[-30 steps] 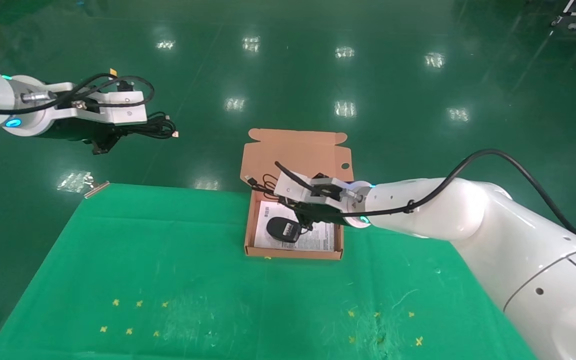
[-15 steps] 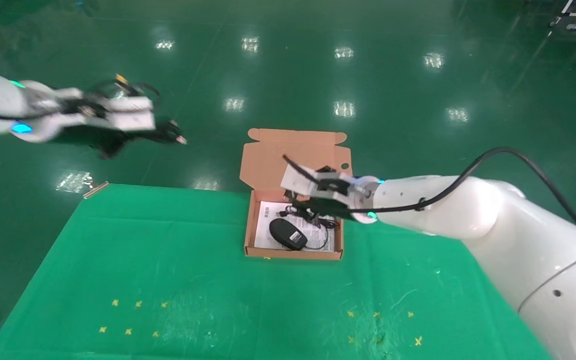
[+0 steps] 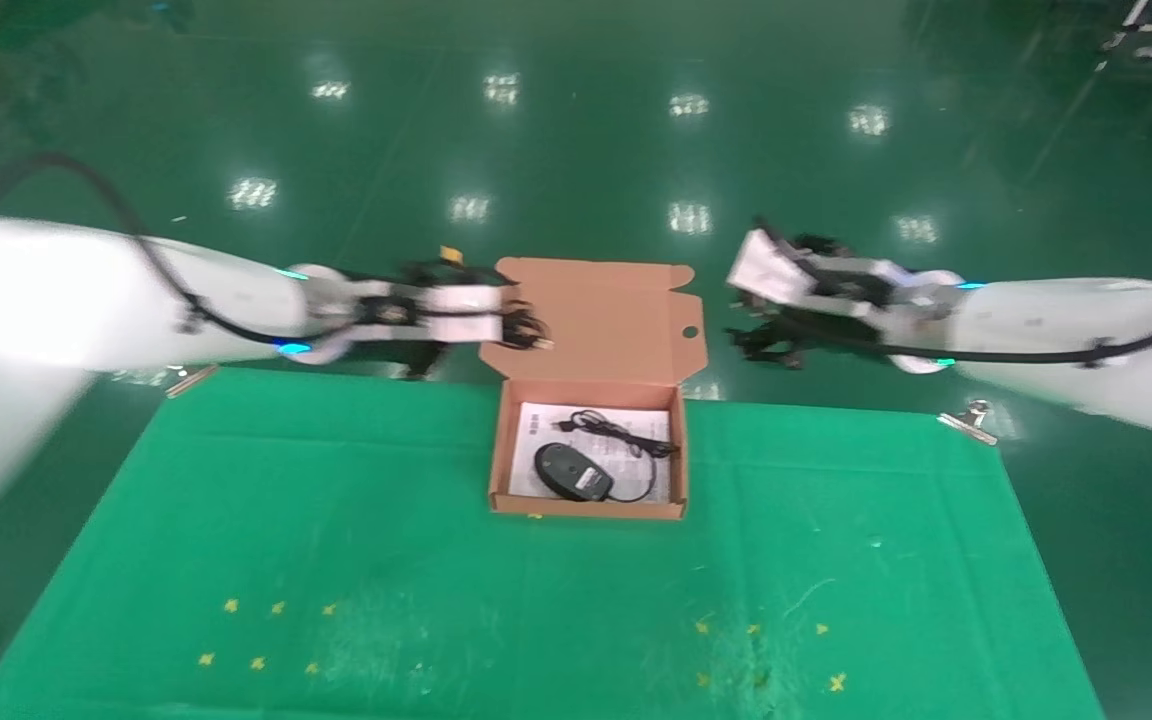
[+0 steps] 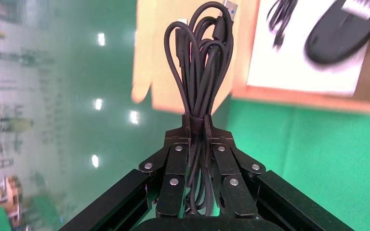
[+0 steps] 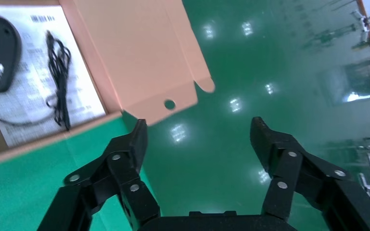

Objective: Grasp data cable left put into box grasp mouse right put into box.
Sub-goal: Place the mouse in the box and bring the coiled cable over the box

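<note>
The mouse (image 3: 572,471) and its cord (image 3: 619,433) are taking up most of the box (image 3: 586,507) floor, leaving bare leaflet (image 3: 529,433) on the left, while the raised lid flap (image 3: 596,318) is walling off the far side.

Probably factory hall; glossy green floor (image 3: 576,150)

mouse (image 3: 572,471) lies in the box (image 3: 498,460) at the tabletop's (image 3: 336,560) far edge; left hand (image 3: 516,328) and right hand (image 3: 761,345) flank the lid.
</note>
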